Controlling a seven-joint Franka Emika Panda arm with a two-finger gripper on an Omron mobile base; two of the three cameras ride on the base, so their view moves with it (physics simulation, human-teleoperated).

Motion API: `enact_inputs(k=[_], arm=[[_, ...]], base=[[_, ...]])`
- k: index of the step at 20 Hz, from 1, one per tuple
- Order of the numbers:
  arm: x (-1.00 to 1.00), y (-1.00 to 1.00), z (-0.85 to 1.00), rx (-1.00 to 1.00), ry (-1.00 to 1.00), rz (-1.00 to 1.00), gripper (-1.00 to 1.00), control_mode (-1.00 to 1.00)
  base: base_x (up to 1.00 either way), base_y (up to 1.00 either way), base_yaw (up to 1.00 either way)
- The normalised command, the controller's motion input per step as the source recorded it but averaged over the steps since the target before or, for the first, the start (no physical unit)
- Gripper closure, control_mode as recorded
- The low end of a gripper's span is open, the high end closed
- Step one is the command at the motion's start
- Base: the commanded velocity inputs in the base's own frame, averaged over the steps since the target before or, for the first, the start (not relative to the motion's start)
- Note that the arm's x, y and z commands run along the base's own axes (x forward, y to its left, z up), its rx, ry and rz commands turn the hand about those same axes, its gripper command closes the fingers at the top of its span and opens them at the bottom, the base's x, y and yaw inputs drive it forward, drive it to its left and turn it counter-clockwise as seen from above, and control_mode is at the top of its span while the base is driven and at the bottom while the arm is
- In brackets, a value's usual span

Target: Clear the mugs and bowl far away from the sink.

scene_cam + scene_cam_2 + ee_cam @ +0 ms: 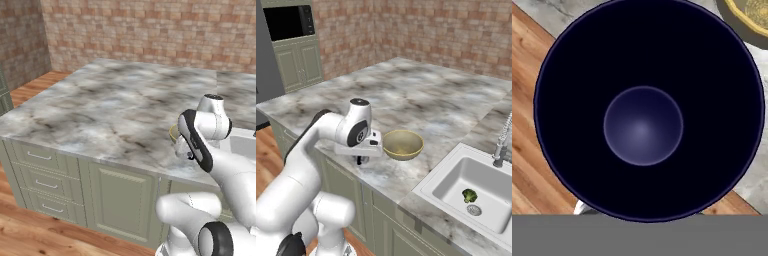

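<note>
The navy mug point(643, 125) sits right under the hand, and I look straight down into its dark inside and rim. My gripper point(359, 160) points down at the counter's front edge, shut on this mug at its near rim; the hand hides the mug in the base views. The yellowish-tan bowl point(402, 144) stands upright on the counter just right of the hand, and its rim point(752, 20) shows at the top right of the hand view. The white sink point(426, 187) lies further right, past the bowl.
A chrome faucet point(502, 145) rises behind the sink, and a small broccoli point(469, 195) lies by the drain. The marble counter point(115, 110) stretches wide to the left and back. Wood floor point(527, 165) shows past the counter's edge beneath the mug.
</note>
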Motion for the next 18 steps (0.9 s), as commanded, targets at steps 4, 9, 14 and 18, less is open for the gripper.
enact_inputs(k=[4, 9, 14, 18], arm=[[-0.41, 0.00, 0.41, 0.00, 0.13, -0.06, 1.00, -1.00], [-0.48, 0.00, 0.19, 0.00, 0.02, -0.04, 1.00, -1.00], [-0.59, 0.01, 0.18, -0.04, -0.08, -0.06, 1.00, -1.00], [-0.35, 0.02, 0.11, -0.05, -0.12, -0.14, 1.00, -1.00]], base=[[0.00, 0.00, 0.00], [0.00, 0.00, 0.00], [0.00, 0.00, 0.00], [0.00, 0.00, 0.00]])
